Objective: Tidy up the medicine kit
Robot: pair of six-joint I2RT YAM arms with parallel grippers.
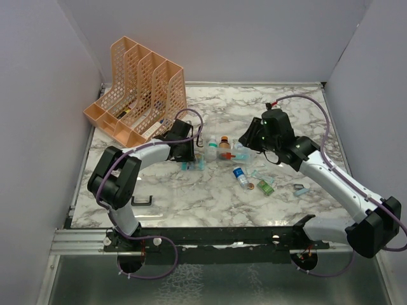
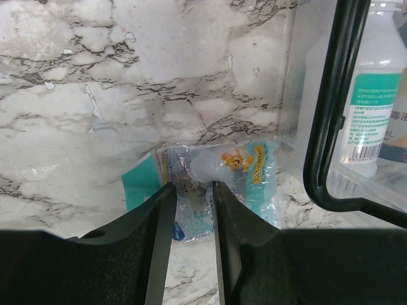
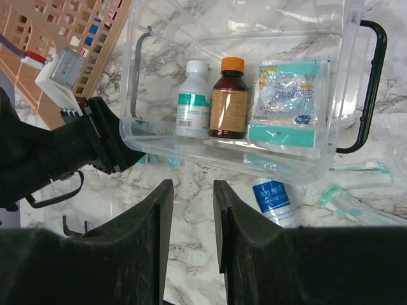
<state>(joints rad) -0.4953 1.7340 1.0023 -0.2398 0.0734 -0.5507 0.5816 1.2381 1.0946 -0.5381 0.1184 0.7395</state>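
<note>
The medicine kit (image 3: 229, 166) is a clear box with a black handle (image 3: 372, 82), standing open at mid-table (image 1: 215, 136). Inside stand a white bottle (image 3: 192, 101), a brown bottle (image 3: 229, 101) and a teal packet (image 3: 286, 105). My left gripper (image 2: 191, 185) is low at the kit's left end (image 1: 189, 160), with its fingers closing on a crinkly clear-and-teal packet (image 2: 245, 171) lying on the marble. My right gripper (image 3: 193, 183) hovers at the kit's right side (image 1: 247, 143), open, with bare table between its fingers.
An orange mesh file rack (image 1: 137, 95) stands at the back left. Loose items lie in front of the kit: a blue-labelled bottle (image 1: 240, 175), a green packet (image 1: 266, 186), clear sachets (image 3: 356, 168) and small bits (image 1: 302, 189). A black clip (image 1: 143, 201) lies near the left arm.
</note>
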